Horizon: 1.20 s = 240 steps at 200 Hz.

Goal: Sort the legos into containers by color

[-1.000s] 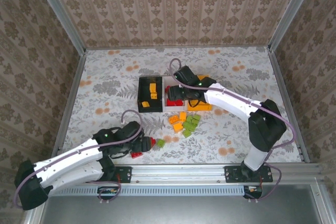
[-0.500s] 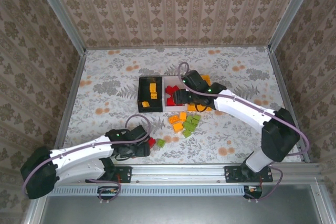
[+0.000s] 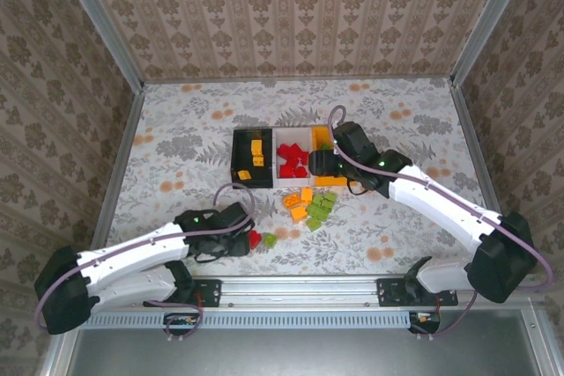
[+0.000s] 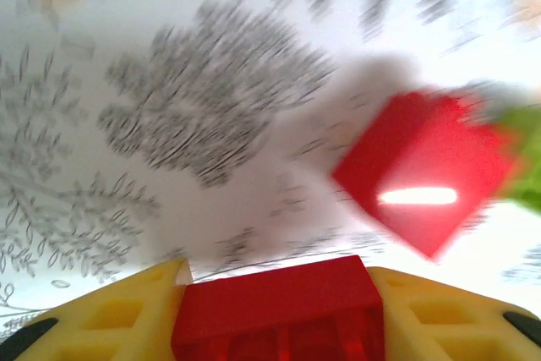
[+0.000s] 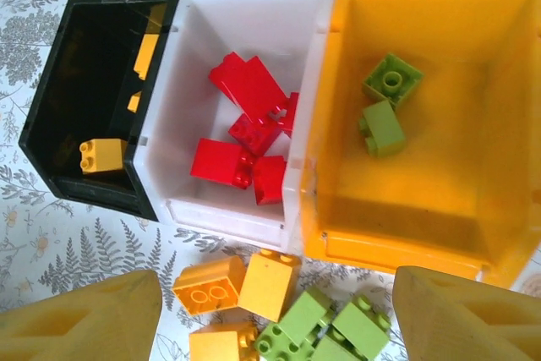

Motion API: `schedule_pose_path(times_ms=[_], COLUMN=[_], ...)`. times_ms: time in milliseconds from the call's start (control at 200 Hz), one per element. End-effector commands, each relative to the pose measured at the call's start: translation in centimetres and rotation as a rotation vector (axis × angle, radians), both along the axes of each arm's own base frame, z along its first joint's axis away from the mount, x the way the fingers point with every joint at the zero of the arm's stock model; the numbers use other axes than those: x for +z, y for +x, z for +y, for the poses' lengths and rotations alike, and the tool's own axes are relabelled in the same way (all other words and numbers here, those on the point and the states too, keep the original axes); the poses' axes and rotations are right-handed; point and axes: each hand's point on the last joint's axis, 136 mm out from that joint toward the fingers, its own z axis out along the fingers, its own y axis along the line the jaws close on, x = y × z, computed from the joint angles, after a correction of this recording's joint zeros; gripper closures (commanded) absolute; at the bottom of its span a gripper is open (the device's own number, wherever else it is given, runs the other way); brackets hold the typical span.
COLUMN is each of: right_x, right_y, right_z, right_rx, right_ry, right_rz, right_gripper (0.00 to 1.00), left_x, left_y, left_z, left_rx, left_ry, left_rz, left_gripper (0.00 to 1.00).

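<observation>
The left end effector point(image 4: 275, 271) was clamped on a small red plastic brick point(image 4: 279, 319), low over the counter point(image 4: 127, 82); best lifted well clear before release into the white plastic bin point(image 5: 228, 219) of reds point(image 5: 247, 90). The right end effector point(image 5: 275, 319) hung spread, empty

Three open bins stand side by side across the upper frame of the right wrist view: black bin point(image 5: 91, 190) at left with orange bricks point(image 5: 101, 156), white bin point(image 5: 228, 31) in the middle with tumbled red bricks point(image 5: 221, 162), yellow bin point(image 5: 448, 65) at right with two green bricks point(image 5: 382, 128). A loose pile point(image 5: 270, 287) of orange and green pieces lies just below them at bottom centre. In the left wrist view, a clamped red brick point(image 4: 279, 310) sits at bottom centre, and a loose red brick point(image 4: 423, 171) lies tilted at right beside a green piece point(image 4: 528, 166) at the frame edge.
</observation>
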Motion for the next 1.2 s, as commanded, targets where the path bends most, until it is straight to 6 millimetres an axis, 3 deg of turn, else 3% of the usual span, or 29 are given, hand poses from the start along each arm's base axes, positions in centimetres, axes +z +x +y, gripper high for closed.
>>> schedule_pose_path(times_ms=[0, 125, 275, 410, 535, 790, 915, 1040, 1195], right_x=[0.2, -0.5, -1.9, -3.0, -3.7, -4.6, -5.7, -6.6, -7.8], right_y=[-0.5, -1.3, -2.4, -3.5, -4.6, -6.3, -6.8, -7.0, -6.6], right_z=[-1.3, -2.2, -3.5, -4.6, -5.3, -6.1, -5.8, -5.3, -4.4], right_rx=[-0.043, -0.055, -0.073, -0.088, -0.094, -0.084, -0.075, -0.073, -0.075], right_ry=[0.008, 0.003, -0.023, -0.038, -0.041, -0.027, -0.009, 0.023, 0.061], right_rz=[-0.014, -0.003, 0.031, 0.053, 0.069, 0.083, 0.108, 0.13, 0.153], right_gripper=[0.26, 0.26, 0.26, 0.26, 0.26, 0.25, 0.25, 0.24, 0.23], left_x=[4.8, 8.6, 11.0, 11.7, 10.8, 8.5, 8.4, 10.5, 15.6], left_y=[3.5, 8.8, 15.1, 20.1, 23.6, 26.5, 27.0, 27.0, 25.2], left_z=[-2.1, -5.9, -10.9, -14.4, -16.5, -19.2, -19.9, -20.6, -20.6], left_rx=[-0.052, -0.086, -0.144, -0.167, -0.171, -0.193, -0.188, -0.183, -0.19], left_ry=[-0.067, -0.127, -0.142, -0.128, -0.117, -0.102, -0.125, -0.178, -0.276], left_rz=[-0.146, -0.29, -0.393, -0.451, -0.458, -0.442, -0.442, -0.466, -0.554], left_gripper=[0.59, 0.6, 0.6, 0.6, 0.6, 0.55, 0.4, 0.27, 0.16])
